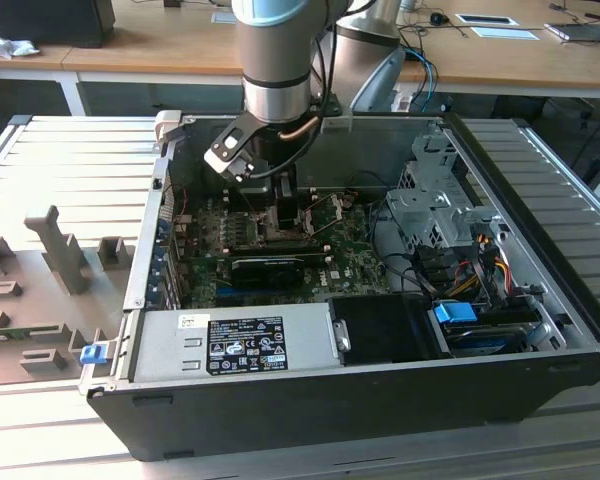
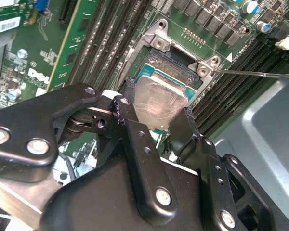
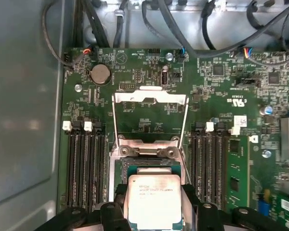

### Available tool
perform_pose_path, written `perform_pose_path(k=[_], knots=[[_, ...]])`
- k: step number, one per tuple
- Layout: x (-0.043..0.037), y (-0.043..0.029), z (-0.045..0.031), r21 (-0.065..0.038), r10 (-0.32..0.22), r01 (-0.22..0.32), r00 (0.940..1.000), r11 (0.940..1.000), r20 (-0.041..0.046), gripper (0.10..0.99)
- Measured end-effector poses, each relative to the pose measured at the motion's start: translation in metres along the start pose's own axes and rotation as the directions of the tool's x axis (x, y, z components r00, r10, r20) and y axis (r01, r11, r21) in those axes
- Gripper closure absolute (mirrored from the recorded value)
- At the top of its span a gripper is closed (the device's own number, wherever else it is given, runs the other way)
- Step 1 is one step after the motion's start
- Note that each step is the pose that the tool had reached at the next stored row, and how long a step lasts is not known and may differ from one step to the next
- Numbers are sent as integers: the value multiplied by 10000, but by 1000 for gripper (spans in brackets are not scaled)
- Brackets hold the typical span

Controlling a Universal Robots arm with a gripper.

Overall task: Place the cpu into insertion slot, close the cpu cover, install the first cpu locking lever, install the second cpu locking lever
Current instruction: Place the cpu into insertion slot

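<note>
In both wrist views my gripper (image 2: pixel 156 109) (image 3: pixel 155 204) is shut on the cpu (image 2: pixel 160 98) (image 3: pixel 154 192), a silvery square chip pinched at two opposite edges by the black fingers (image 2: pixel 130 103). The chip hangs tilted just above the insertion slot (image 2: pixel 154 65) (image 3: pixel 149 166), partly over its dark pin field. The cpu cover (image 3: pixel 149 98) stands swung open on its hinge beyond the slot. A thin locking lever rod (image 2: pixel 260 74) sticks out beside the socket frame. In the exterior view the gripper (image 1: pixel 278 205) reaches down into the computer case over the green motherboard (image 1: pixel 355 250).
Long black memory slots (image 3: pixel 84 163) (image 3: pixel 209 163) flank the socket on both sides. Cables (image 3: pixel 183 29) run along the case wall. A silver power supply (image 1: pixel 230 345), a drive cage (image 1: pixel 435 205) and bundled wires (image 1: pixel 480 260) fill the case around the board.
</note>
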State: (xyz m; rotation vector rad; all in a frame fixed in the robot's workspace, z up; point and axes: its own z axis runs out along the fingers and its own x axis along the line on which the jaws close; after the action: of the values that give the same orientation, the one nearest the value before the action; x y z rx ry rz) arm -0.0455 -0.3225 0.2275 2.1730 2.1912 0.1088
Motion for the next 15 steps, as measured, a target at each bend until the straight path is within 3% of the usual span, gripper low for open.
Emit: perform_pose_path(k=[6, 9, 14, 15], knots=[[33, -11, 96, 3, 67, -67, 10000, 10000, 13, 557], [41, -31, 240, 23, 298, -298, 9995, 9996, 39, 557], [42, -30, 242, 22, 298, -298, 9995, 9996, 41, 545], [43, -30, 244, 21, 299, -299, 9995, 9996, 40, 482]])
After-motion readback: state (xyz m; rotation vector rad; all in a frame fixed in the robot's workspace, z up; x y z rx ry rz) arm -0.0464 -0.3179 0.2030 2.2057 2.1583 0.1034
